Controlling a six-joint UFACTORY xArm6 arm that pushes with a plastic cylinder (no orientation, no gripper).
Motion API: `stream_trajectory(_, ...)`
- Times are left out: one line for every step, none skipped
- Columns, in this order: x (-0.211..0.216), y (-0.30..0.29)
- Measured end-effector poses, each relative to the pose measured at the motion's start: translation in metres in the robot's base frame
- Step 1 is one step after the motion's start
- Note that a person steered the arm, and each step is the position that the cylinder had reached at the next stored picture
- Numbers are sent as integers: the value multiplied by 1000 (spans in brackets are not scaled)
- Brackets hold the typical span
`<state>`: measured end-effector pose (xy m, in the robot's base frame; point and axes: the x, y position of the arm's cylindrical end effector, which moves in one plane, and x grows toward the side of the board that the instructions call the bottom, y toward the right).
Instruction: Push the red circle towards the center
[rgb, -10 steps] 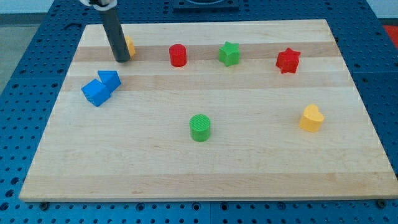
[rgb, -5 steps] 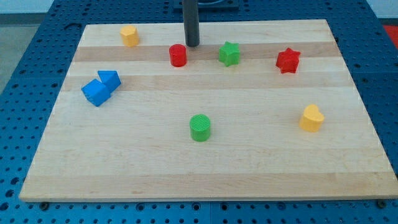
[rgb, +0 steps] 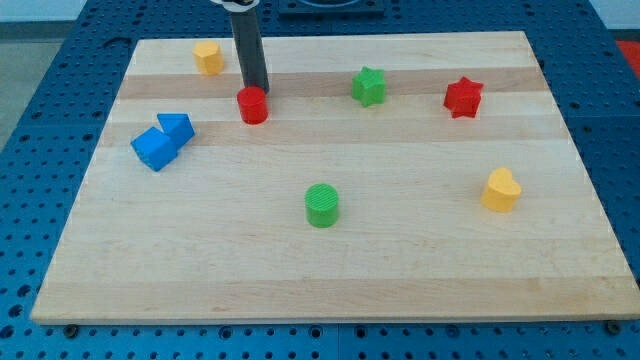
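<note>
The red circle (rgb: 252, 105) is a small red cylinder on the wooden board (rgb: 330, 260), left of the board's middle and in its upper part. My tip (rgb: 256, 90) is the lower end of a dark rod that comes down from the view's top. It stands right behind the red circle, at its upper right edge, and touches it or nearly so.
A yellow block (rgb: 208, 57) sits at the upper left. Two blue blocks (rgb: 162, 141) lie together at the left. A green star (rgb: 368, 86) and a red star (rgb: 463, 97) sit at the upper right. A green cylinder (rgb: 322, 205) stands near the middle, a yellow heart (rgb: 501, 190) at the right.
My tip swung from the yellow block to the right, past the red circle, then back left. The red circle has slid left and slightly down.
</note>
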<state>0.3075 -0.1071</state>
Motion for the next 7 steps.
stream_trajectory(0, -1)
stream_trajectory(-10, -7)
stream_trajectory(-11, -32)
stream_trajectory(2, -37)
stream_trajectory(13, -21)
stream_trajectory(24, 32)
stream_trajectory(25, 74)
